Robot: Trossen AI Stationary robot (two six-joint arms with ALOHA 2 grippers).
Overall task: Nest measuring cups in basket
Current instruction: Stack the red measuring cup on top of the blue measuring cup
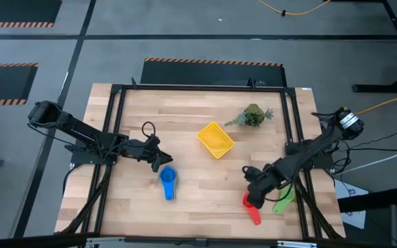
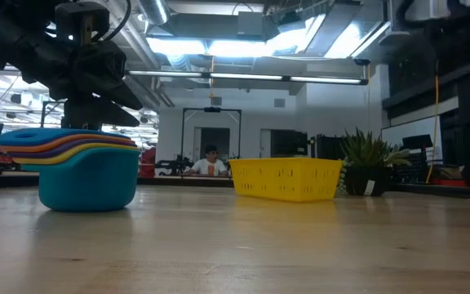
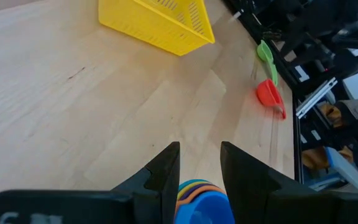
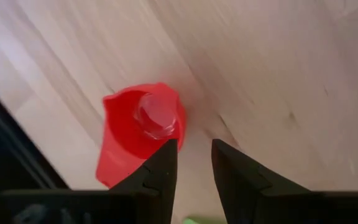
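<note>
Mid-gather: your left gripper (image 1: pixel 163 164) hangs over the nested blue stack (image 1: pixel 168 182), right gripper (image 4: pixel 191 158) by the red cup (image 4: pixel 143 127); both part-open, grasping nothing. Next: grab, carry to basket (image 1: pixel 216 139).

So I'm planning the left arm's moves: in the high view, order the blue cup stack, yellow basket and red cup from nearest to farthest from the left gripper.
1. Blue cup stack, just below the left gripper.
2. Yellow basket, mid-table, toward the plant.
3. Red cup, far across, under the right gripper.
</note>
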